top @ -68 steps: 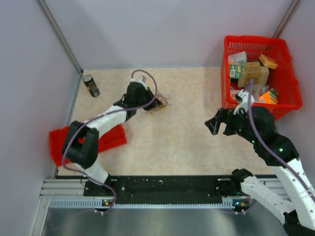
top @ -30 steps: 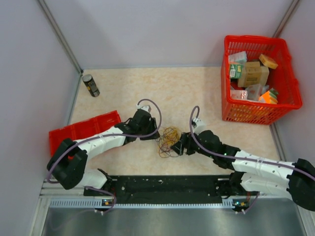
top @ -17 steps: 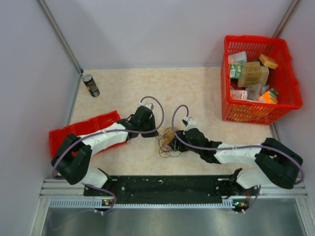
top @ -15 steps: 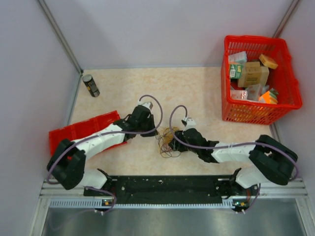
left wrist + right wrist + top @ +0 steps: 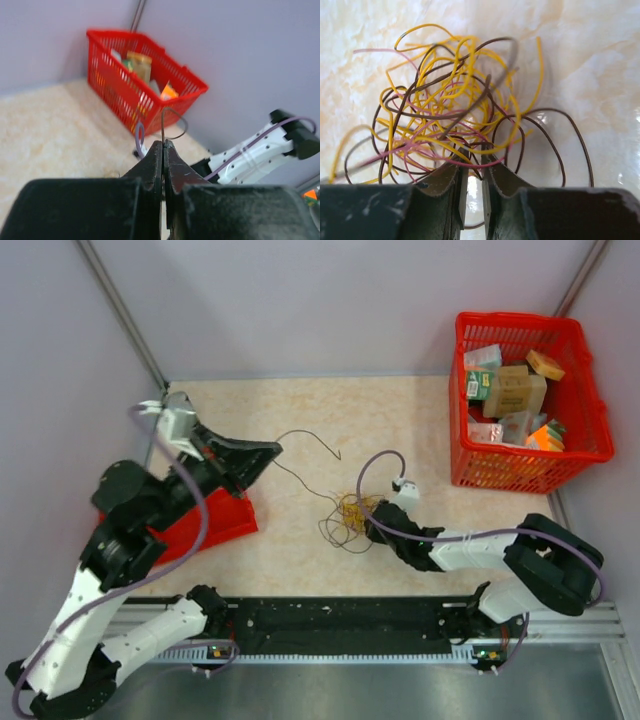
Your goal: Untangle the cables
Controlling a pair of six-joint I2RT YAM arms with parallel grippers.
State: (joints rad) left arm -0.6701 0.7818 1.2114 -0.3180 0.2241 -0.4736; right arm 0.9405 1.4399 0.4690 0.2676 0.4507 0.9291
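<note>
Robot test cell, lab-type. Plain grey panel walls (image 5: pixel 350 300) box in a beige marbled table (image 5: pixel 400 420). Metal rail (image 5: pixel 340 652) at near edge carries left arm (image 5: pixel 125 502) and right arm (image 5: pixel 470 548). Red basket (image 5: pixel 515 317) of packaged goods in the corner.

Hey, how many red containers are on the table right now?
2. A red basket stands at the far right corner of the table; a flat red tray lies near the left edge, partly hidden by the left arm. None other shows.

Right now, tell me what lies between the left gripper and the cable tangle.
One thin dark wire, pinched in the left gripper, runs over bare tabletop to the cable tangle; top view shows it.
</note>
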